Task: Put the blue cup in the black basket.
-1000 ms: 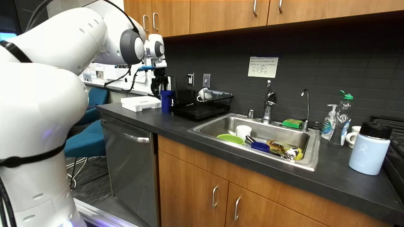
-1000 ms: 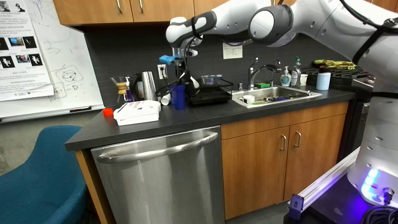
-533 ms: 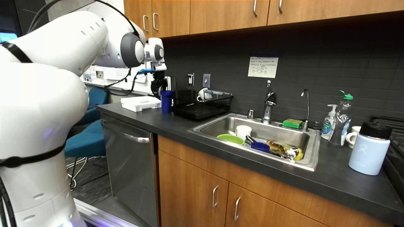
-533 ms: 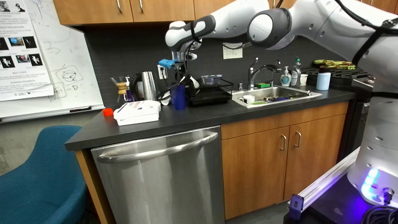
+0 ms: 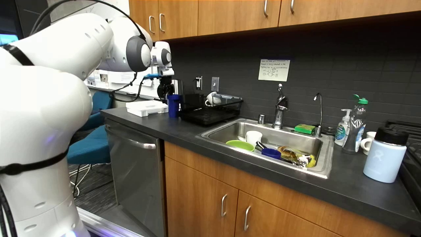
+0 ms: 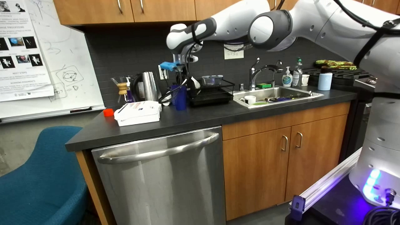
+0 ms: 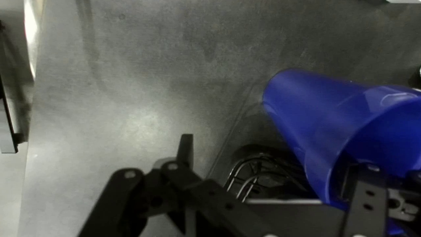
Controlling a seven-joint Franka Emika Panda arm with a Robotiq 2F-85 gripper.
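Note:
The blue cup (image 5: pixel 173 106) stands upright on the counter beside the black basket (image 5: pixel 207 116). The cup (image 6: pixel 180 98) and the basket (image 6: pixel 212 97) show in both exterior views. My gripper (image 5: pixel 166 93) points down at the cup's rim. In the wrist view the gripper (image 7: pixel 271 158) is wide open. One of its fingers (image 7: pixel 368 197) is at the mouth of the cup (image 7: pixel 306 102); how deep it reaches I cannot tell. The opposite finger is outside, apart from the cup. Thin curved wires of the basket (image 7: pixel 235 179) show between the fingers.
A white box (image 5: pixel 146 107) lies on the counter on the cup's other side. A steel kettle (image 6: pixel 149 86) stands behind. A mug (image 5: pixel 212 98) and a clear container (image 6: pixel 212 80) sit at the basket. The sink (image 5: pixel 324 154) holds dishes. Upper cabinets (image 5: pixel 236 14) hang above.
My gripper has come down over the cup, a larger drop at first and a small one lately. The cup and the basket have not moved.

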